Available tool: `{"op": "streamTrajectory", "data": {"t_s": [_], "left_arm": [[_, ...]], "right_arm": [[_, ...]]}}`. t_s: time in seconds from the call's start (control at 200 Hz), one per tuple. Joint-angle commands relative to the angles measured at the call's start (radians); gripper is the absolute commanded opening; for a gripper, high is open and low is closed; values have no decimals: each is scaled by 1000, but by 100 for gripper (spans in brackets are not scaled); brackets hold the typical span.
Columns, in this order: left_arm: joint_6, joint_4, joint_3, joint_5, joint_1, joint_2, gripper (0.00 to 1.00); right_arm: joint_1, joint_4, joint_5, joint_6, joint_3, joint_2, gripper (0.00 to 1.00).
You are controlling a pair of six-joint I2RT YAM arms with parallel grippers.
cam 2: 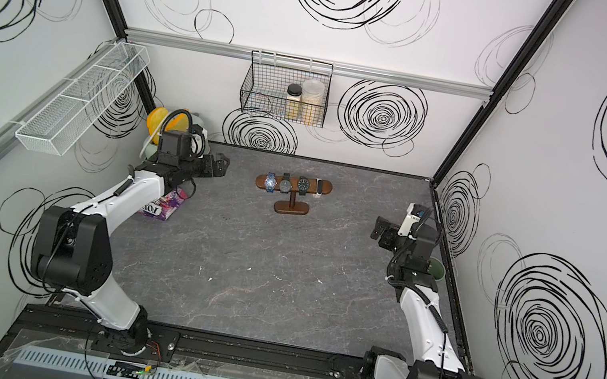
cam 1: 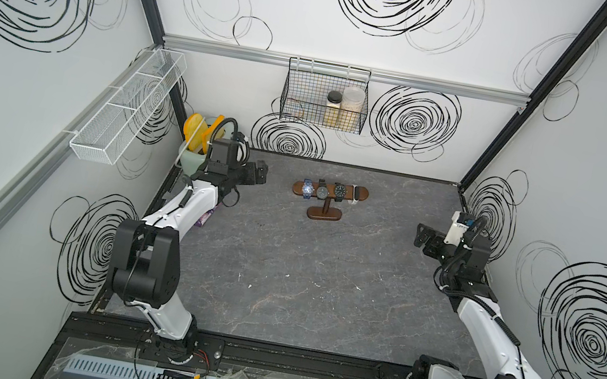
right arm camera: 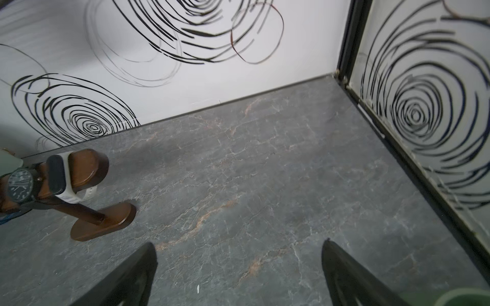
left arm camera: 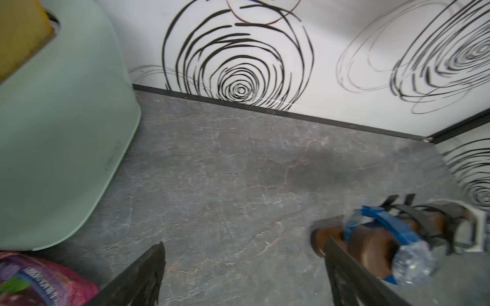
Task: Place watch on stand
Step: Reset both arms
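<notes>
The dark brown wooden stand (cam 1: 324, 214) rests at the back middle of the grey table in both top views. Several watches wrap its bar: a blue watch (cam 1: 307, 189), a grey one (cam 1: 322, 192), a black one (cam 1: 340, 190) and a white-banded one (cam 1: 354, 194). My left gripper (cam 1: 262, 175) hangs open to the left of the stand, holding nothing. In the left wrist view the gripper (left arm camera: 244, 242) frames bare table, with the stand (left arm camera: 371, 246) and blue watch (left arm camera: 384, 222) just beyond one finger. My right gripper (cam 1: 422, 237) is open and empty, well to the right of the stand (right arm camera: 87, 164).
A mint green bin (cam 1: 192, 164) with yellow items stands at the back left corner, a purple packet (cam 2: 159, 207) beside it under the left arm. A black wire basket (cam 1: 320, 117) with jars and a white mesh shelf (cam 1: 127, 104) hang on the walls. A green cup (cam 2: 435, 268) sits under the right arm.
</notes>
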Motion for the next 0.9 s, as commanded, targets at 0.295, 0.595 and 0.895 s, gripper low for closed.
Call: {"op": "streamTrajectory", "data": {"t_s": [0.295, 0.595, 0.895], "left_arm": [[303, 335, -242, -161, -84, -12, 97], [526, 544, -408, -376, -271, -8, 97], [440, 761, -573, -300, -221, -195, 97]], "right_arm": [[-1, 915, 81, -118, -428, 214, 98], [39, 998, 47, -167, -381, 396, 98], [69, 946, 152, -164, -345, 414, 98]]}}
